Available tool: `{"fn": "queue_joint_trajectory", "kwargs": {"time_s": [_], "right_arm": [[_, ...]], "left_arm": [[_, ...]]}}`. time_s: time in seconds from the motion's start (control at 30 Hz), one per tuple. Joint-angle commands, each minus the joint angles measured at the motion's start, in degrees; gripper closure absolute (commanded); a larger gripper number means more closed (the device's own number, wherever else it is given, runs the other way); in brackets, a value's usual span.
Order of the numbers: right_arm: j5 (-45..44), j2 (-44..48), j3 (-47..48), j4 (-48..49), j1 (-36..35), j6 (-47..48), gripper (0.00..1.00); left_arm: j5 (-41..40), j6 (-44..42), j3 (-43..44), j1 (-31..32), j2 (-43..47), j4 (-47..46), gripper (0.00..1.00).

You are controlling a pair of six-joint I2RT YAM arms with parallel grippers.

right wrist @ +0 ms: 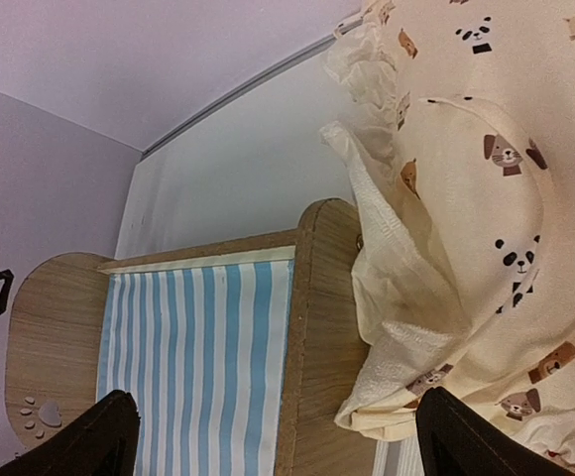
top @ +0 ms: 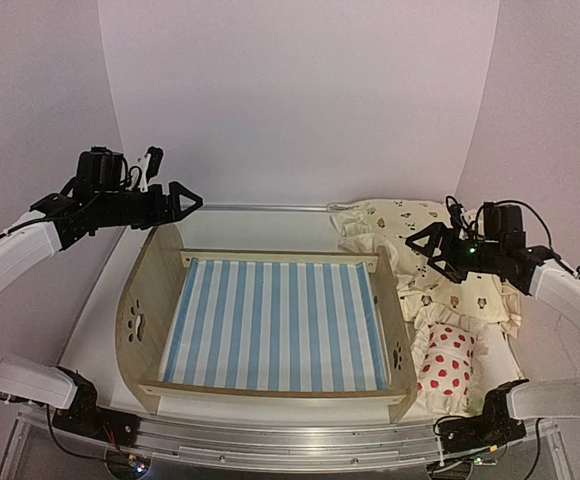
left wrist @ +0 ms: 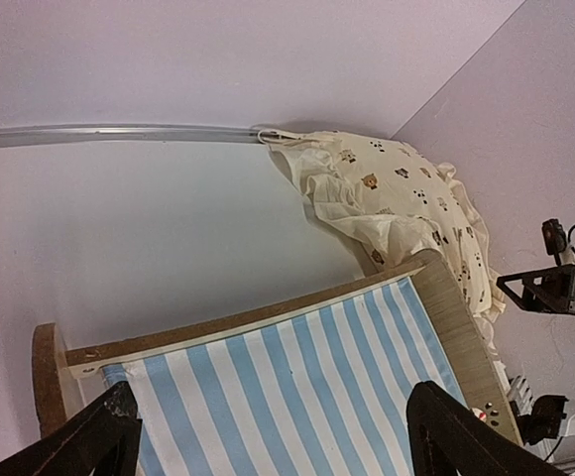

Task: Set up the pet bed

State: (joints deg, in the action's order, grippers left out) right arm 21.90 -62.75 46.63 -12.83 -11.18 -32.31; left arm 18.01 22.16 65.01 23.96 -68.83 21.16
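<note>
Our left fingers (top: 181, 202) stand spread wide and grasp nothing. They hang in the air above the far left corner of the small light plywood pet bed (top: 270, 325), which has rounded end boards with paw-print cutouts and a blue-and-white striped base. Our right fingers (top: 432, 243) are likewise released and empty, hovering over the crumpled cream animal-print cushion (top: 400, 220) just to the right of the bed's right end board (top: 395, 340). The pet bed sits upright in the middle of the white bench (top: 260, 225), its striped base bare. The cushion lies heaped at the far right of the bench, its edge pressed against that right end board. Nearer to us, the red-dotted white pillow (top: 445, 365) lies just beside the bed's near right corner, touching the cushion.
</note>
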Motion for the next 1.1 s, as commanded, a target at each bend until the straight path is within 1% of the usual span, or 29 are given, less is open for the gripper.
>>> {"fn": "queue_joint_trajectory", "kwargs": {"time_s": [0.0, 0.13, 0.23, 0.33, 0.4, 0.5, 0.6, 0.77, 0.87, 1.07], "right_arm": [[-4.9, 0.6, 0.5, 0.2, -0.1, -1.2, 0.02], [-8.0, 1.7, 0.3, -1.3, -0.1, 0.8, 0.02], [-12.9, 0.3, 4.2, -7.6, -0.1, 2.3, 0.02], [-18.3, -3.3, 9.4, -14.4, -0.1, 3.8, 0.02], [-21.3, -6.6, 12.5, -17.5, -0.1, 5.0, 0.02], [-27.2, -12.7, 18.8, -23.2, -0.1, 6.7, 0.02], [-31.1, -18.6, 25.0, -26.8, -0.1, 8.4, 0.02], [-36.1, -28.8, 34.1, -30.3, -0.1, 11.0, 0.02], [-37.9, -35.3, 38.5, -30.7, -0.1, 12.0, 0.02], [-38.5, -49.9, 47.8, -30.8, -0.1, 13.4, 0.02]], "left_arm": [[0.9, -2.0, 4.9, 0.4, -0.6, 0.2, 0.06], [-0.4, -3.3, 7.0, 0.4, -1.3, 3.0, 0.07], [-2.9, -4.6, 9.0, 0.4, -2.2, 5.4, 0.07], [-6.4, -4.9, 10.2, 0.4, -2.8, 7.1, 0.07], [-7.6, -4.1, 10.8, 0.4, -3.1, 7.6, 0.07], [-6.3, -3.2, 10.6, 0.5, -2.9, 7.0, 0.07], [-6.1, -2.8, 9.9, 0.6, -2.3, 6.4, 0.07], [-7.2, -2.8, 7.6, 0.6, -1.6, 5.2, 0.07], [-7.8, -2.9, 6.9, 0.6, -1.7, 5.1, 0.07], [-7.6, -3.1, 6.1, 0.6, -2.4, 4.9, 0.07]]}}
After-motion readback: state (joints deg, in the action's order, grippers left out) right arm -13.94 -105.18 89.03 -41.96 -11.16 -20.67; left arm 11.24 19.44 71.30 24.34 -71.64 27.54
